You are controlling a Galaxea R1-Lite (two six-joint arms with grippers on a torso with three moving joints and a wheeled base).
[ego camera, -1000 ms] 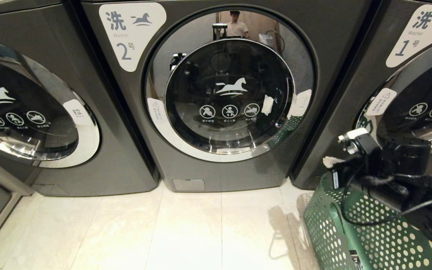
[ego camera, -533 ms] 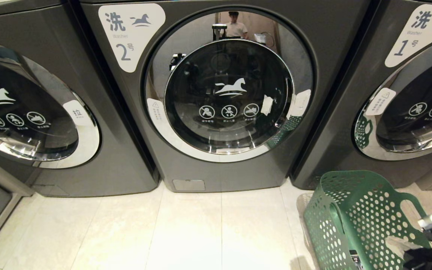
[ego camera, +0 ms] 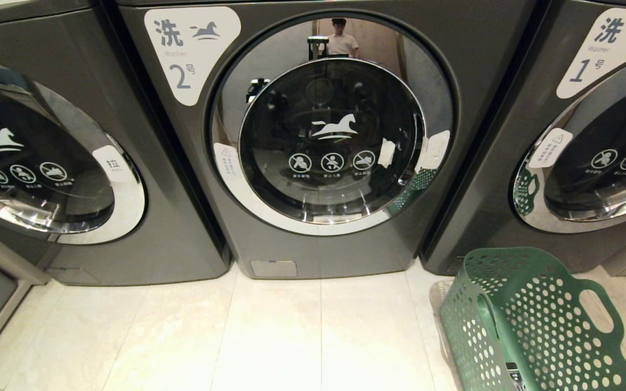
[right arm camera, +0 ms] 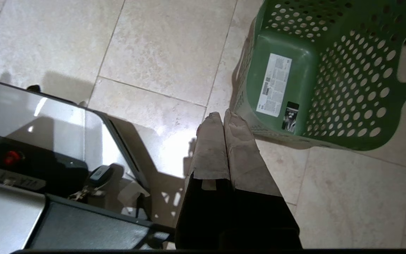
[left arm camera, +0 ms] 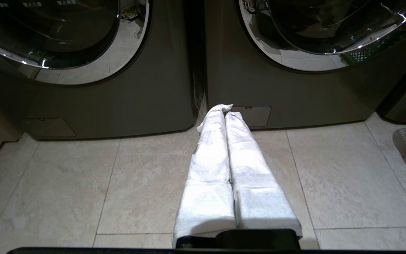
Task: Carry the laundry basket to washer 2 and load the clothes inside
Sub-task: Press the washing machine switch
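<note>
A laundromat: numbered front-loading washers point(ego camera: 324, 136) stand side by side on a tiled floor point(ego camera: 269, 336).

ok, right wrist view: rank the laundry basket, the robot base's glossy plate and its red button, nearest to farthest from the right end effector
1. laundry basket: right beside the shut right end effector.
2. glossy plate: opposite side, clearly apart.
3. red button: on dark housing past the plate.
</note>
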